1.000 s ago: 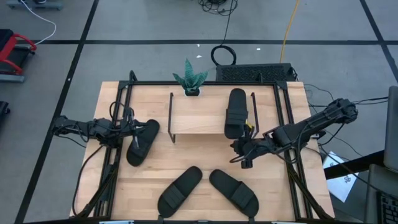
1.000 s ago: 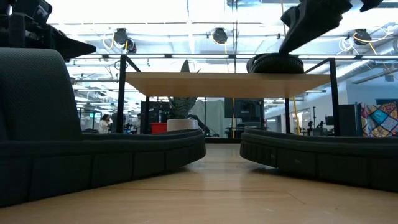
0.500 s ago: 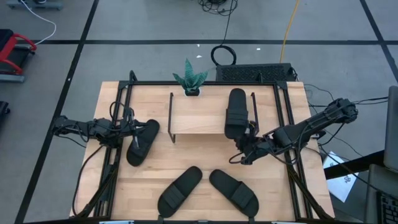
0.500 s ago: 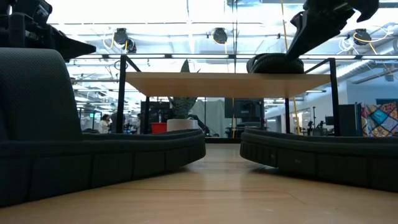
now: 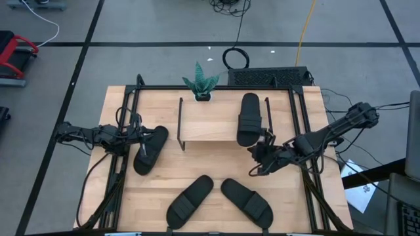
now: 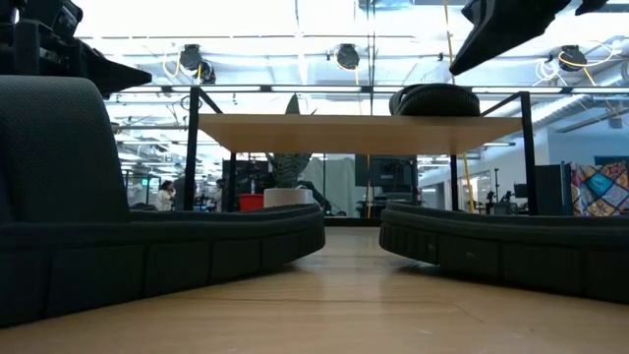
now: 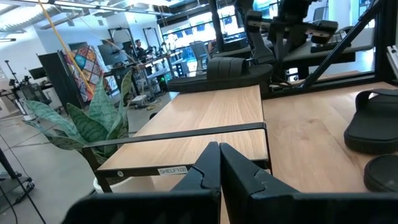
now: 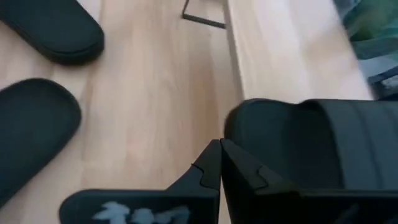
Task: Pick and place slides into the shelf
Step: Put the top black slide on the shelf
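The shelf stands at the middle of the table toward its far edge. One black slide lies sole-down on the right end of the shelf's top board. My right gripper is shut and hangs just off the slide's near end; in the low view it is above the slide and clear of it. A second slide lies on the table left of the shelf, beside my left gripper, which is shut and raised. Two more slides lie by the near edge.
A small green plant stands at the far edge behind the shelf. Black frame rails run along both table sides. Bare wood lies between the shelf and the two near slides.
My right gripper dipped onto the near end of the slide on the shelf, then rose off it and drew back a little toward the table's near right. The slide has stayed on the top board.
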Motion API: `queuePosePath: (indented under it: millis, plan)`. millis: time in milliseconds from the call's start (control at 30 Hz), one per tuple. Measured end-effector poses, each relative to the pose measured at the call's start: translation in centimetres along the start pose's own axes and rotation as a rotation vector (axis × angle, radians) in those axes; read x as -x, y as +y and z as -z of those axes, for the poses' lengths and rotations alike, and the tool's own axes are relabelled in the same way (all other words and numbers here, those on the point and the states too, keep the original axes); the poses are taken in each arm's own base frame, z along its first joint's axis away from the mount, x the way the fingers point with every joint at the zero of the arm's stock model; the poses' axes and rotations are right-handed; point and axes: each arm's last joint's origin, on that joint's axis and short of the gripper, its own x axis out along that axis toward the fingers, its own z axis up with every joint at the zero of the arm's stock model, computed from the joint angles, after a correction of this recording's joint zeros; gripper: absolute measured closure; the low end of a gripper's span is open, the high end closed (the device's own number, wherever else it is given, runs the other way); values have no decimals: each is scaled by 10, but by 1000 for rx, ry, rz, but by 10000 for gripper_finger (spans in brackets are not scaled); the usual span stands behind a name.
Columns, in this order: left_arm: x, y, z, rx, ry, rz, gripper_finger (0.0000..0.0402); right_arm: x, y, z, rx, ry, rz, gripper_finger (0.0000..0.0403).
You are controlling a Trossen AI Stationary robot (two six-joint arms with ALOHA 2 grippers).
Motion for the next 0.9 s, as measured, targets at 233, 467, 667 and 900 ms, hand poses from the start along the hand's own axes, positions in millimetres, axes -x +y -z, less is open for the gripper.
queuePosePath:
  millis: [233,467,667,900]
  plan:
    - [0,0,0,0,0,1,401,3,-6,3,-9,-5,109,403]
    - [0,0,0,0,0,1,401,4,-9,8,-32,27,162,403]
    - [0,0,0,0,0,1,401,3,-14,13,-67,62,235,403]
    - [0,0,0,0,0,1,401,3,-16,17,-79,94,252,403]
